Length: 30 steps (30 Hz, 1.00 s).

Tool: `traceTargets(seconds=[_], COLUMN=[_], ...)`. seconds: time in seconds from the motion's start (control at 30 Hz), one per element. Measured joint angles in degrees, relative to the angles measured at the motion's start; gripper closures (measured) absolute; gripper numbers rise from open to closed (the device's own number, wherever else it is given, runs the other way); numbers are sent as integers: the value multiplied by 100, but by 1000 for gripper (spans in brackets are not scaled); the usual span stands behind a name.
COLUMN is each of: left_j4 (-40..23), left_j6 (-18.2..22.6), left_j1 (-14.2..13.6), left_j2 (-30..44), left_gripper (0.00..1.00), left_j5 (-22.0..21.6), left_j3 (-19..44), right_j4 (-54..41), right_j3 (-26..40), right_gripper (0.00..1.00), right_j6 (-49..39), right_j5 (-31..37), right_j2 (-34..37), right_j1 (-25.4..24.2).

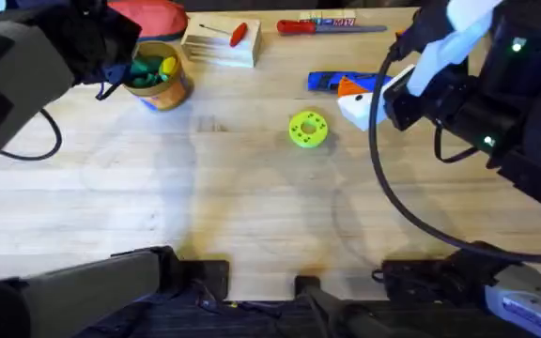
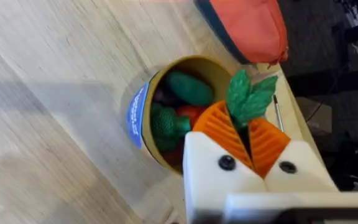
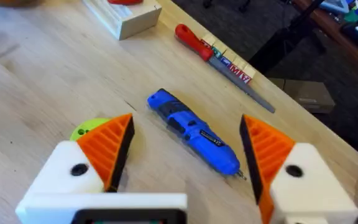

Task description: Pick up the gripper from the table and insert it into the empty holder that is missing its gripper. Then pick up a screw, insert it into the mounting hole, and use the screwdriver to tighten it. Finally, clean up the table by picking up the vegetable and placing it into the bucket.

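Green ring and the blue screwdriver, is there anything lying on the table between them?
No. In the overhead view bare table separates the green ring from the blue screwdriver.

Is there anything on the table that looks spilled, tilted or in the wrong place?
Nothing stands out. The bucket stands upright, its toys inside. The screwdriver lies flat on the table. The left hand holds the vegetable by the bucket's rim.

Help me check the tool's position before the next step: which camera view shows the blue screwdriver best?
The right wrist view: the screwdriver lies whole on the table, between the open right gripper fingers, body and tip end visible. The overhead view shows it partly hidden behind the right arm.
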Motion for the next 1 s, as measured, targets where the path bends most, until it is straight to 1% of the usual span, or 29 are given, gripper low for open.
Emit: traceTargets(seconds=[0.07,0.1,0.13,0.17,0.2,0.27,0.33,0.37,0.5,0.53,0.57,0.6,0.77,0.87,1.0], left_j4=[134,181,223,240,243,241,265,269,226,140,88,-133,-742,-1193,-1866], left_j6=[1,9,24,29,27,42,71,136,492,842,962,1380,2243,2880,3761], left_j1=[42,45,45,44,44,44,44,44,44,44,44,44,29,-65,-318], left_j2=[182,246,325,387,427,453,439,430,328,34,-97,-608,-1520,-2025,-2665], left_gripper=[991,967,894,796,666,348,62,26,13,13,13,13,13,13,13], left_j5=[32,51,77,113,151,195,206,219,268,413,508,922,1859,2273,2551], left_j3=[0,0,0,0,0,0,0,0,2,1,2,2,2,2,2], right_j4=[0,0,0,0,0,0,-2,1,-1,0,0,-7,-189,-718,-1825], right_j3=[0,0,0,0,0,0,0,0,0,0,0,0,0,51,390], right_gripper=[11,11,11,10,10,10,11,9,10,10,10,10,10,11,11], right_j6=[-1,1,1,1,-1,0,1,0,1,38,86,403,986,1273,1615], right_j5=[0,0,0,0,0,0,0,0,0,0,0,2,0,2,0], right_j2=[0,0,0,0,0,0,0,0,0,0,0,0,-160,-360,-507], right_j1=[0,0,0,0,0,0,0,0,0,0,0,0,0,0,0])
